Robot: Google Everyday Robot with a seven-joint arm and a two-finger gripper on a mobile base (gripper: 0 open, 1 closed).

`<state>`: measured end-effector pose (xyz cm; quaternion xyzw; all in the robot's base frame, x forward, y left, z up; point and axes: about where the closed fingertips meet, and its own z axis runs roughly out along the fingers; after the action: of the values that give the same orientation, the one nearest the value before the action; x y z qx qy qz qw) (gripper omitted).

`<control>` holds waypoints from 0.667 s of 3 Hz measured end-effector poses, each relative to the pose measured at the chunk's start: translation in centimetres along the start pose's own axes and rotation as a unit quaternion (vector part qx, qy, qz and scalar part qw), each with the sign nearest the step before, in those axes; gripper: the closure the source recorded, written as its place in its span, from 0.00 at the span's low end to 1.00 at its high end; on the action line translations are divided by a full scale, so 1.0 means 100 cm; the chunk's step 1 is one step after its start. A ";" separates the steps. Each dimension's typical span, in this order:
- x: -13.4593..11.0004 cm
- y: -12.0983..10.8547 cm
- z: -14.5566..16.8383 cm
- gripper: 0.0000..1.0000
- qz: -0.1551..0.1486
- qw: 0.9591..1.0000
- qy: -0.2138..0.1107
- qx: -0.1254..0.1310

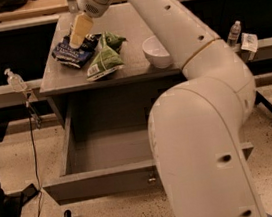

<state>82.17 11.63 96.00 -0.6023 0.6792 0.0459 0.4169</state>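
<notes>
Dim warm light, deep shadow under the tabletop [134, 64], pincer [79, 31] pale above the blue bag [70, 57]

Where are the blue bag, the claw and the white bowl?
blue bag [72, 58]: camera view, its middle.
claw [76, 38]: camera view, its tip, above the blue bag.
white bowl [154, 53]: camera view, left side.
</notes>
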 end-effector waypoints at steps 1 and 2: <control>0.005 -0.003 0.035 0.00 0.051 0.999 -0.011 0.001; 0.010 0.001 0.067 0.00 0.085 0.996 -0.016 -0.002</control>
<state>85.56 14.65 90.96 -0.5425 0.7208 0.0919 0.4215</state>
